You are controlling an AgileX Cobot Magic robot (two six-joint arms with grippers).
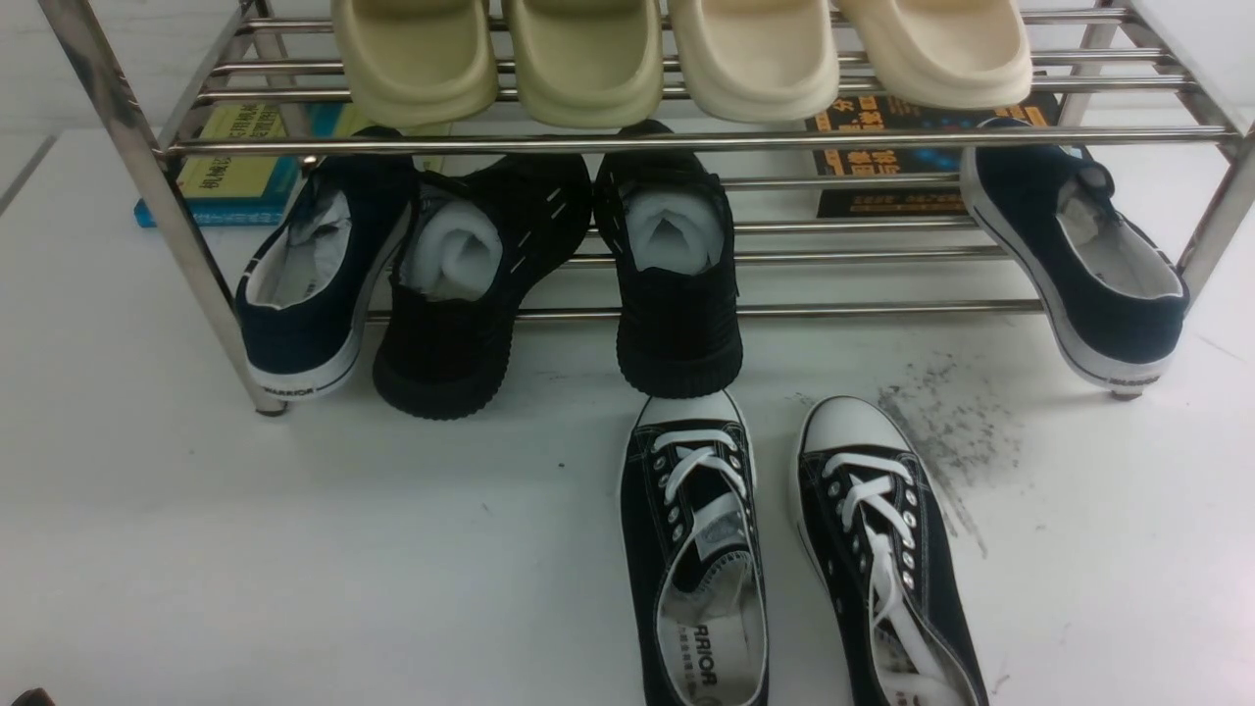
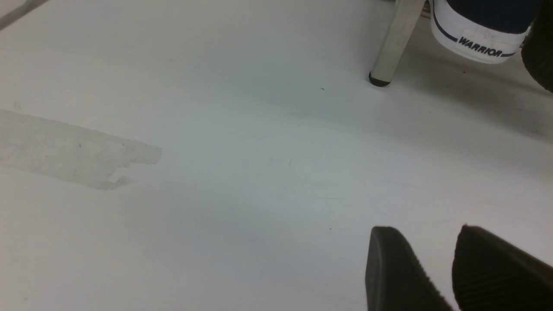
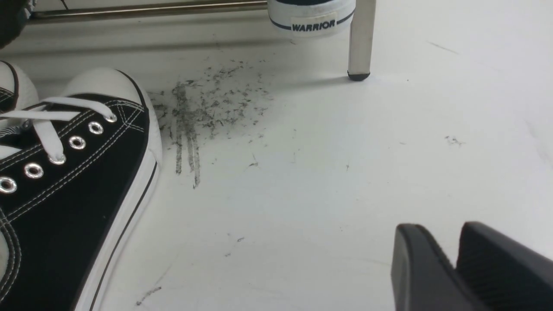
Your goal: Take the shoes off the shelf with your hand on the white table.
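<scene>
From the front only a small dark tip of the left claw is visible, at the lower left corner; otherwise the claws appear only in their own wrist cameras, and there only as black finger ends cut off by the picture edge. The heels of the two sneakers (image 1: 799,549) are also cut by the lower edge of the front view, and the back parts of the slippers (image 1: 677,54) on the upper tier go out of the top. The sneakers stand side by side on the white table (image 1: 245,549), in front of the shelf (image 1: 686,142), with their toes pointing to it; the left one almost touches the heel of a black shoe (image 1: 677,265) stuffed with white paper. They are black canvas with white toe caps, white laces, silver eyelets and white stitching. In the right wrist view the right claw (image 3: 458,255) is over bare table, apart from the right sneaker (image 3: 73,181), with the grey scuff marks (image 3: 203,116) between them; its fingers stand a little apart and hold nothing. The left claw (image 2: 432,259) is over bare table near a shelf leg (image 2: 393,43) and a navy shoe (image 2: 479,30) with the word WARRIOR on the heel; its fingers also have a gap and are empty. No sneaker shows in that view.
</scene>
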